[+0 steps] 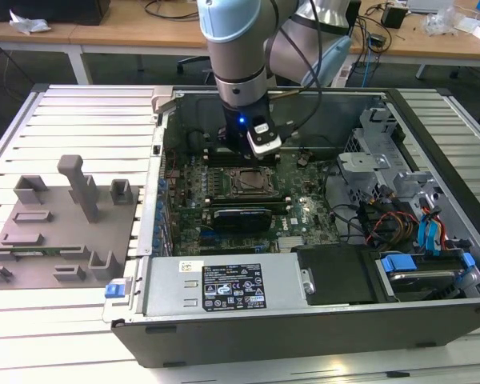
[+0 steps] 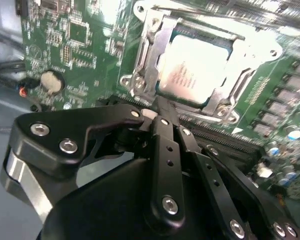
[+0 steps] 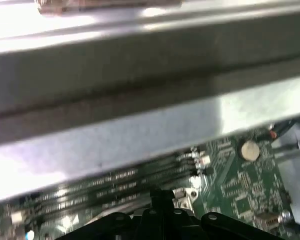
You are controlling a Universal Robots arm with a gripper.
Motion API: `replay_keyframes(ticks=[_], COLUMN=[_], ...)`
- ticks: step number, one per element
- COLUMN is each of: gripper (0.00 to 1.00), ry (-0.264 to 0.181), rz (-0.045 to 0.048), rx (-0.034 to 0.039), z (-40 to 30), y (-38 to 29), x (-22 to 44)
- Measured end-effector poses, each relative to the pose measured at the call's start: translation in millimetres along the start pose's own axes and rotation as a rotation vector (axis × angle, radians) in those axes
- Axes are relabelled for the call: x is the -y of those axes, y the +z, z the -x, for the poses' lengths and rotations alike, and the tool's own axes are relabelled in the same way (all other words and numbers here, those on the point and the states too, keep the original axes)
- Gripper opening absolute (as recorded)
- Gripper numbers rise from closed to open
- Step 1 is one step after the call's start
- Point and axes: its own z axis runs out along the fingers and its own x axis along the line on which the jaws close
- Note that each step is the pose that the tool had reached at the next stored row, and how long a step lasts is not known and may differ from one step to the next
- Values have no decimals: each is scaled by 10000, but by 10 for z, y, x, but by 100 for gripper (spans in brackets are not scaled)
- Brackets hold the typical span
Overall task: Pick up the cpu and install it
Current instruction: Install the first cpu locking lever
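End effector (image 2: 159, 107) closed, beside seated cpu (image 2: 195, 67)

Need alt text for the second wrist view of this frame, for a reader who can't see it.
A silvery cpu sits inside the metal socket frame on a green motherboard. The arm's black tool fills the foreground, its tip just short of the frame's near edge, with nothing visibly held.
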Motion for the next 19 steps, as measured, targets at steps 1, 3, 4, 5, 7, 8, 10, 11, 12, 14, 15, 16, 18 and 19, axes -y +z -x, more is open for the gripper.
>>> replay_keyframes(ticks=[1,3,4,5,7,8,10,11,12,14,15,16,18,19], gripper=[11,11,11,11,11,11,11,11,11,11,11,11,11,11], ry=[-42,-123,-158,-223,-291,-305,-306,-306,-307,-319,-327,-341,-353,-353], rz=[-238,-709,-910,-1301,-1704,-1781,-1785,-1787,-1786,-1789,-1792,-1795,-1794,-1793], rx=[-28,-101,-135,-207,-270,-282,-284,-286,-286,-307,-320,-339,-348,-348], z=[0,1,1,2,4,5,5,5,6,27,37,47,48,48], y=[1,0,0,-1,1,1,0,0,1,9,12,15,16,16], x=[0,0,0,0,-1,-1,-1,-1,-1,-5,-6,-7,-7,-7])
